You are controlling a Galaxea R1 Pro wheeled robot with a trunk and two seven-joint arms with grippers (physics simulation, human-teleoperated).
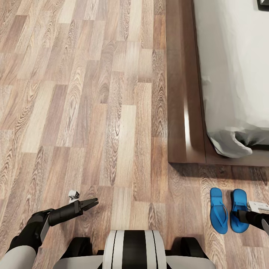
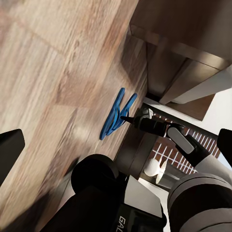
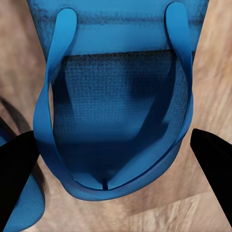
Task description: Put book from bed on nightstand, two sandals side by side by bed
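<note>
While the two sandals (image 1: pixel 228 210) already lie side by side on the floor (image 1: pixel 93 112) just off the bed (image 1: pixel 186 112) frame's corner, the right end effector (image 3: pixel 116 159) hangs over one of them, jaws wide apart, gripping nothing. Left end effector (image 1: pixel 91 203) looks wide open and empty. I judge the sandal half about done — the book remains.

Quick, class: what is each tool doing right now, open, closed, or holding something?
Left tool: open, holding nothing.
Right tool: open, its fingers either side of a blue sandal, not gripping.
</note>
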